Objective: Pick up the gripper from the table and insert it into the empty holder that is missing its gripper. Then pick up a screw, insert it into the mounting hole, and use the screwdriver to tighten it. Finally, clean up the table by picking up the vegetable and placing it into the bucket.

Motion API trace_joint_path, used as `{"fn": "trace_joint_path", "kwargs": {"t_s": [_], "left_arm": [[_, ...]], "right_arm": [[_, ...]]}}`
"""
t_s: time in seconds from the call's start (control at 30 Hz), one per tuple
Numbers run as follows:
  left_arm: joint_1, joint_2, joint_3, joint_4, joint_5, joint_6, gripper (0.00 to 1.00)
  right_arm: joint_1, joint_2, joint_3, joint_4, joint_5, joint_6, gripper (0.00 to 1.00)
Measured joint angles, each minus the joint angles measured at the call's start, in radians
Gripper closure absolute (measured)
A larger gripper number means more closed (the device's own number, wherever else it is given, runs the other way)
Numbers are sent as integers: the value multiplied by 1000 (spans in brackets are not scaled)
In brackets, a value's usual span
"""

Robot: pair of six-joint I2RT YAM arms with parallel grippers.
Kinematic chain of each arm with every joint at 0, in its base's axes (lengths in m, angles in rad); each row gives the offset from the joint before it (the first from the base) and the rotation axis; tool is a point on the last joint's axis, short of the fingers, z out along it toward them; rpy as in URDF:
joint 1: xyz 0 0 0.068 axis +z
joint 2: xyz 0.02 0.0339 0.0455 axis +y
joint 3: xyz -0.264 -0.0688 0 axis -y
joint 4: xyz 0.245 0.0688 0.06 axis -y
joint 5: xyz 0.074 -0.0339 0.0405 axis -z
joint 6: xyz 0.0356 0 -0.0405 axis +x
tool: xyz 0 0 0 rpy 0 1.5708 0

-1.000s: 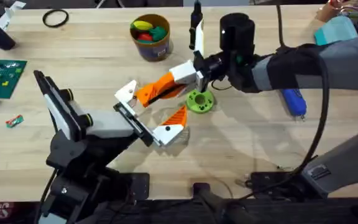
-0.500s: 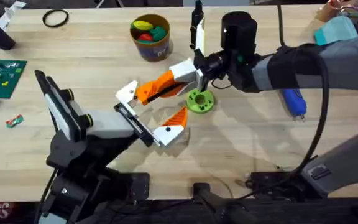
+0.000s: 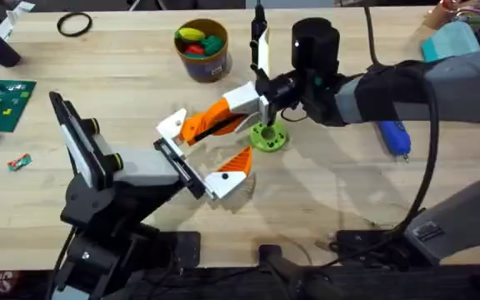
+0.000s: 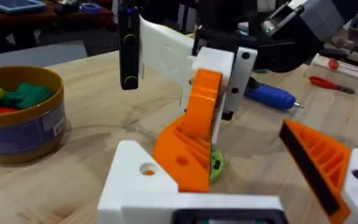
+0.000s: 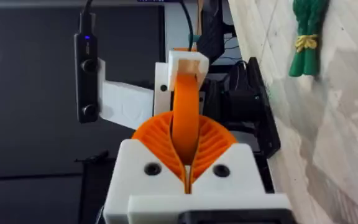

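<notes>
As no writing reads | right gripper (image 3: pixel 262 106) clamps the gripper (image 3: pixel 211 119) | left unclear

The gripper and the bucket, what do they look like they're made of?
The gripper: matte orange plastic, likely 3D-printed, judging by the ribbed lattice in the left wrist view. The bucket: glossy blue-purple wall with a yellow-orange rim; it could be plastic or coated card, hard to say.
</notes>
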Motion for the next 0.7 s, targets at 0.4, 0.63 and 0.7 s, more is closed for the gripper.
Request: {"fn": "trace_joint_path", "kwargs": {"t_s": [0.4,0.63,0.7], "left_arm": [[3,0,0,-8,129,1,14],[4,0,0,-10,121,1,14],[9,0,2,-11,111,1,14]], "right_arm": [[16,0,1,-9,14,3,989],[28,0,5,-11,28,2,988],[37,0,8,-10,49,2,988]]}}
